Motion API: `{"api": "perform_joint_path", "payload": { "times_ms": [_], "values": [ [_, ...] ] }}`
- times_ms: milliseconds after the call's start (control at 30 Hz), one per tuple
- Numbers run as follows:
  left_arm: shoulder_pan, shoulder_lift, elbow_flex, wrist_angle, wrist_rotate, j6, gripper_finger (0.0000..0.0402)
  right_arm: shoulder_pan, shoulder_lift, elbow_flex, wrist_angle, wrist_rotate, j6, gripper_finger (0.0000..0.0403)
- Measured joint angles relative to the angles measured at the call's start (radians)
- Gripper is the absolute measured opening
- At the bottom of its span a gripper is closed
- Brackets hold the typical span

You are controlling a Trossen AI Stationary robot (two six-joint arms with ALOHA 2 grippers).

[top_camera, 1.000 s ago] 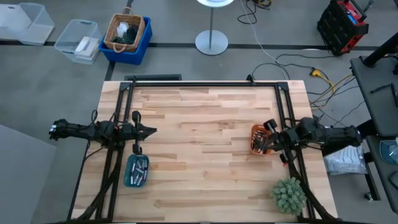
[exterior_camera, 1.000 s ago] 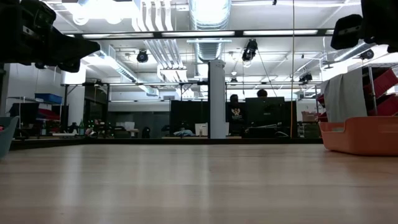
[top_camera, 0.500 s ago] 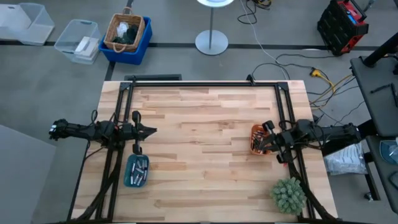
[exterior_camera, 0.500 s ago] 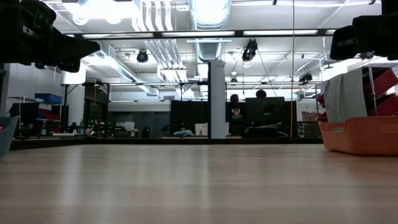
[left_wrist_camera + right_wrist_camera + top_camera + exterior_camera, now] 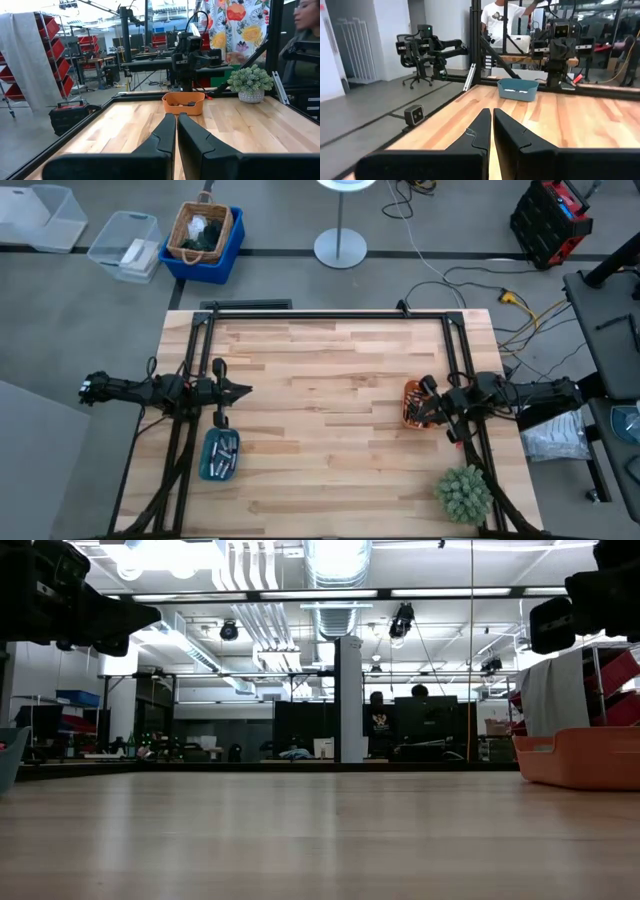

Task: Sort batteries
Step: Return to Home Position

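My high camera looks straight down on the pale wooden table [image 5: 320, 360]; the low one, at tabletop height, faces the room; wrist cameras face each other across it; three views share the orange plastic tray [image 5: 410, 406].

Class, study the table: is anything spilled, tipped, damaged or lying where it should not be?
Nothing stands out. The batteries lie inside the teal tray and the orange tray, both upright; no loose ones show on the table. The left gripper and right gripper are shut, near the table's sides.
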Motion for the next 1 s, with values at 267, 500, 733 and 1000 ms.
{"api": "perform_joint_path", "payload": {
  "times_ms": [267,500,733,1000],
  "values": [
    [0.000,0.000,0.000,0.000,0.000,0.000,0.0000,0.000,0.000,0.000,0.000,0.000,0.029,0.0013],
    [0.000,0.000,0.000,0.000,0.000,0.000,0.0000,0.000,0.000,0.000,0.000,0.000,0.028,0.0013],
    [0.000,0.000,0.000,0.000,0.000,0.000,0.0000,0.000,0.000,0.000,0.000,0.000,0.028,0.0013],
    [0.000,0.000,0.000,0.000,0.000,0.000,0.0000,0.000,0.000,0.000,0.000,0.000,0.028,0.0013]
  ]
}}
